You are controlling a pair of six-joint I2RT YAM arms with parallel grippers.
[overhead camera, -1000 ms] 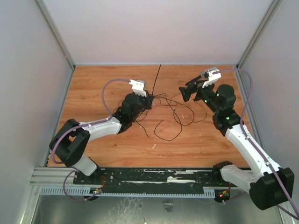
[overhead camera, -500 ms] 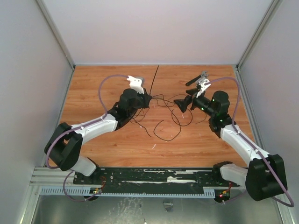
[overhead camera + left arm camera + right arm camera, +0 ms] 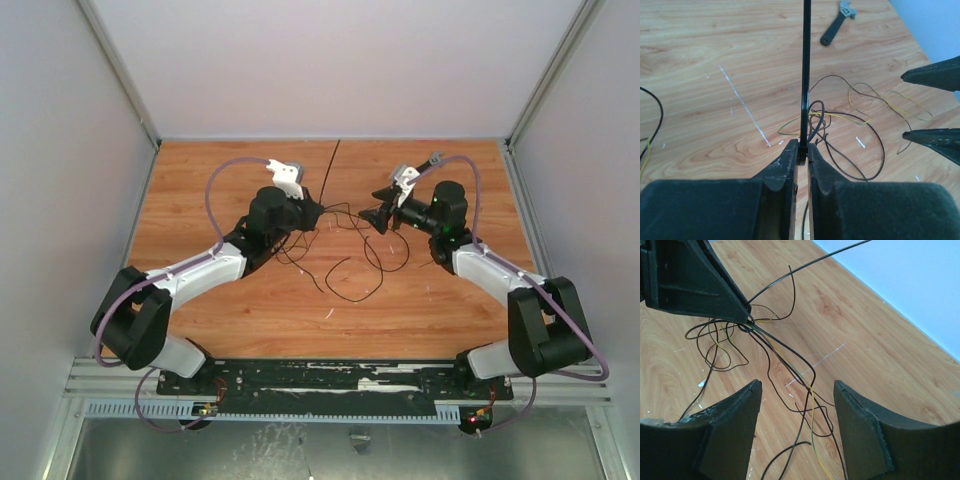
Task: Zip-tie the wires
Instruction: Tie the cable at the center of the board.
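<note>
The zip tie (image 3: 330, 172) is a thin black strip that runs from my left gripper (image 3: 312, 212) toward the far edge of the table. In the left wrist view the left gripper (image 3: 803, 150) is shut on the zip tie's (image 3: 805, 75) near end. The wires (image 3: 355, 260) lie in loose dark loops on the wood between the arms, some under the left fingertips (image 3: 790, 160). My right gripper (image 3: 378, 217) is open, facing the left one just above the wires (image 3: 790, 365). Its jaws (image 3: 797, 384) hold nothing. The zip tie (image 3: 810, 262) rises from the left gripper (image 3: 695, 285).
A dark-handled wrench with a grey head (image 3: 837, 22) lies at the far right of the table, partly behind the right arm's cable (image 3: 434, 158). Grey walls close the wooden table (image 3: 200, 190) on three sides. A black rail (image 3: 340, 380) runs along the near edge.
My right arm has swung left and lowered, bringing its open gripper close to the left gripper. The left gripper has moved slightly farther back, still holding the zip tie.
</note>
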